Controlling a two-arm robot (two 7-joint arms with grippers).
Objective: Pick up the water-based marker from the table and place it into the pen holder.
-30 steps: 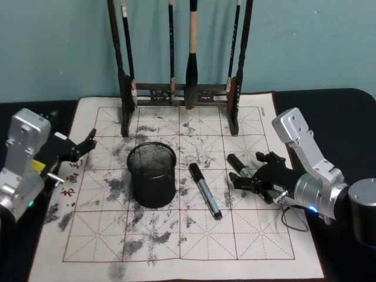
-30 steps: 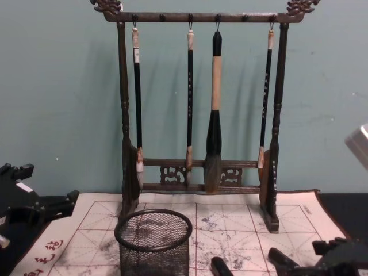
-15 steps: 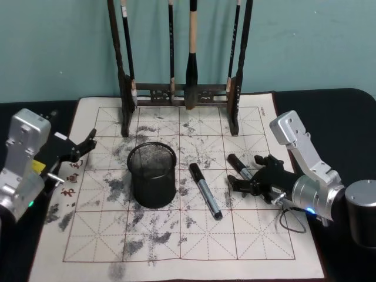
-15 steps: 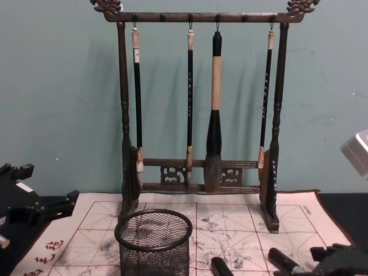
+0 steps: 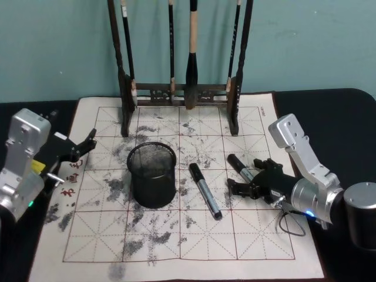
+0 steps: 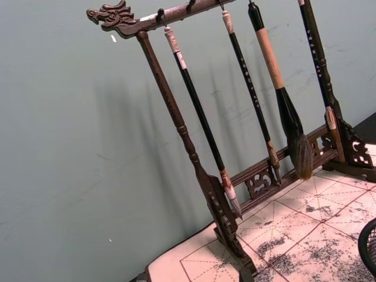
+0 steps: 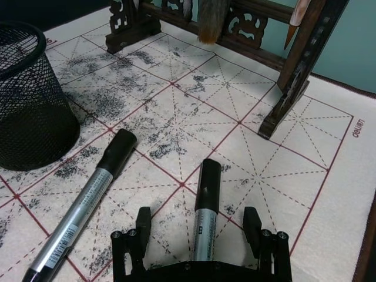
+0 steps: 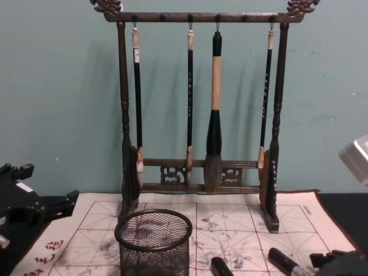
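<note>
Right gripper (image 5: 245,175) down on mat (image 5: 258,235), fingers spread astride the right-hand marker (image 7: 207,176). Left gripper (image 5: 73,151) parked at mat's left edge, fingers spread.

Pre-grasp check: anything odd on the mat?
Nothing spilled or tipped. One oddity: two markers lie on the mat. The right gripper is open around the right marker; the second marker lies beside the upright pen holder. The left gripper is parked at the mat's left edge.

Brush rack (image 5: 179,88) at back edge of mat (image 5: 176,235). Pen holder (image 5: 152,175) before rack. First marker (image 5: 205,191) just right of holder; second marker (image 5: 239,166) farther right, between spread fingers of right gripper (image 5: 244,174).
</note>
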